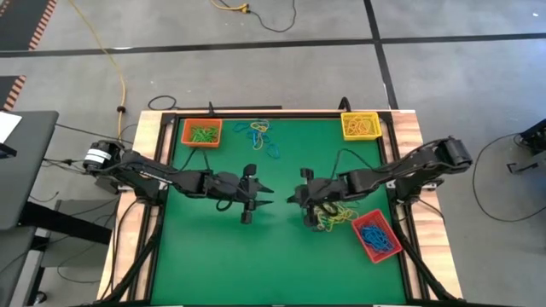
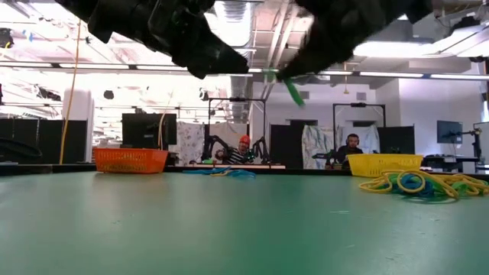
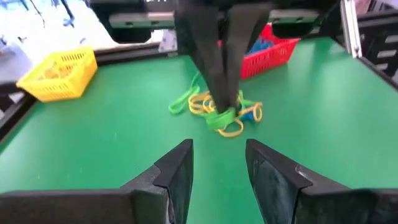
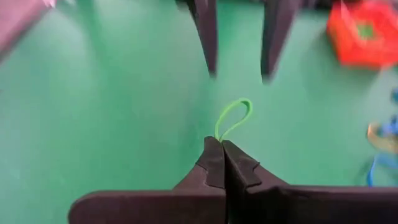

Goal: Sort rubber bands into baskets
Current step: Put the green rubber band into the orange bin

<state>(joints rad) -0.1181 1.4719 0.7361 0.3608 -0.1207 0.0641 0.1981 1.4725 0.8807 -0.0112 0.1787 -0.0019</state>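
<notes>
My right gripper [image 4: 222, 148] is shut on a green rubber band [image 4: 234, 117] in the air over the middle of the table; it also shows in the high view [image 1: 296, 198]. My left gripper [image 3: 217, 167] is open and empty, facing it tip to tip from the table's left [image 1: 263, 196]. A pile of yellow and green bands [image 1: 331, 213] lies on the mat under the right arm. The orange basket [image 1: 202, 133] holds green bands, the yellow basket [image 1: 360, 125] yellow ones, the red basket [image 1: 375, 236] blue ones. My right gripper pinches one end of the green band [image 4: 219, 134] between its two fingertips, which point toward the table's left. The rest of the loop sticks out beyond the tips and hangs slack below them [image 2: 293, 92], lifted clear of the mat.
A second pile of blue and yellow bands [image 1: 260, 136] lies near the far edge between the orange and yellow baskets. The green mat [image 1: 256, 256] is bare toward the near edge. People sit at desks in the room behind the table [image 2: 351, 145].
</notes>
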